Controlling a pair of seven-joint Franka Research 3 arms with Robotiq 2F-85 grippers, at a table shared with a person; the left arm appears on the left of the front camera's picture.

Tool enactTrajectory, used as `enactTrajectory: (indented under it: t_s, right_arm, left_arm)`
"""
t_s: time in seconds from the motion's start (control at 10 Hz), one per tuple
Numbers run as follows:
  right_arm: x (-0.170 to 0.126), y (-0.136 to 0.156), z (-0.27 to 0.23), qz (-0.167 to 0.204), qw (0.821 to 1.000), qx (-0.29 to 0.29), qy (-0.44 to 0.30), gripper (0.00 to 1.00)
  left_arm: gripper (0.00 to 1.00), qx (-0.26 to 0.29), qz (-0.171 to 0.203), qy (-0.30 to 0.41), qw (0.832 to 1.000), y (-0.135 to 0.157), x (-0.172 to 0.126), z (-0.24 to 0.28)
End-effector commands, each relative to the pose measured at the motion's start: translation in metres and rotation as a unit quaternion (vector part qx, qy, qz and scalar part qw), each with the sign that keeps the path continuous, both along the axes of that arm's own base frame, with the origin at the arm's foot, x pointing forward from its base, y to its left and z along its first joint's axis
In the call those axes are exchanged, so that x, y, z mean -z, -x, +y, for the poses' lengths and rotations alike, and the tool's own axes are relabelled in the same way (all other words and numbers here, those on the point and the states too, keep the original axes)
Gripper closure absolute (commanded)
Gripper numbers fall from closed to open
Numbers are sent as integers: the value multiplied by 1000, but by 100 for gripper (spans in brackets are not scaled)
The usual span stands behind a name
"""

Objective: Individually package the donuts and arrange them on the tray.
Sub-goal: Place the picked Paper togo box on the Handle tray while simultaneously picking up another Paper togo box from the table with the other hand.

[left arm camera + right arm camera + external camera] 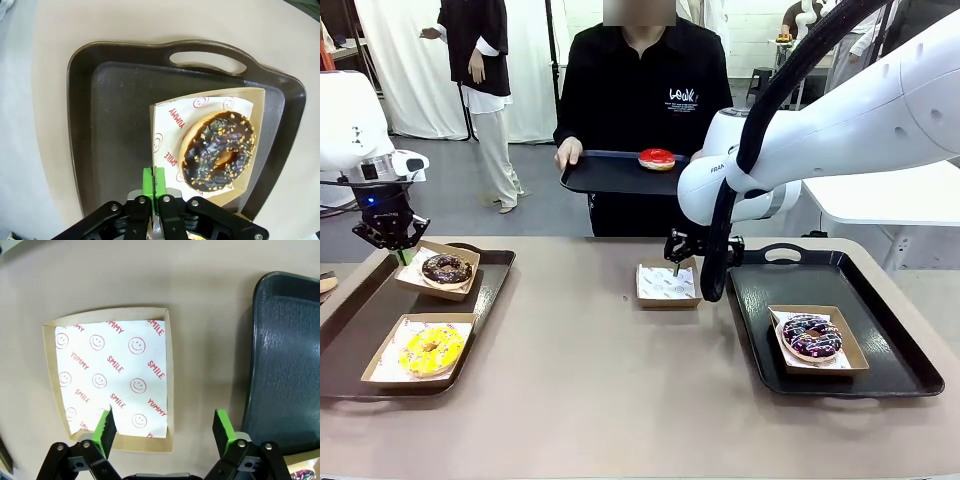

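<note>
My left gripper (399,256) (153,181) is shut, its green pads pinching the edge of the tilted box (165,107) that holds the chocolate donut (447,269) (218,151) on the left tray (350,330) (115,125). A yellow donut (431,350) lies boxed nearer me on that tray. My right gripper (675,268) (165,427) hangs open over the near edge of an empty paper-lined box (667,284) (112,375) at mid-table. The purple sprinkled donut (811,337) sits boxed on the right tray (900,370) (285,365). The red donut (657,159) rests on a tray (600,175) held by the person.
The person stands at the table's far edge with that tray held above it. Bare tabletop spreads between the two trays in front of the empty box. The right tray has open room around its one box.
</note>
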State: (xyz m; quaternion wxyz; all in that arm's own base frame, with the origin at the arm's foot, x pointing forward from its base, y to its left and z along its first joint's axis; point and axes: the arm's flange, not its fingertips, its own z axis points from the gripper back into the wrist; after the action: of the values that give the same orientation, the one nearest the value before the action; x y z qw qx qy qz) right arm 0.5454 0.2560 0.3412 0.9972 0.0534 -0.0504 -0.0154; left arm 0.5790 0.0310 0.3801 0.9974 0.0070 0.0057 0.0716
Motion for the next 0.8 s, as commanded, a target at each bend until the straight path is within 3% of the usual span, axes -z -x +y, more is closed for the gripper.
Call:
enactTrajectory:
  t_s: [0.0,0.7]
  right_arm:
    - [4,-1,-5,5,1000,-10,-1,0]
    - [9,-8,-8,18,1000,-12,3,0]
  left_arm:
    - [99,10,17,5,1000,-15,-5,2]
    - [99,31,17,-10,999,-21,-7,5]
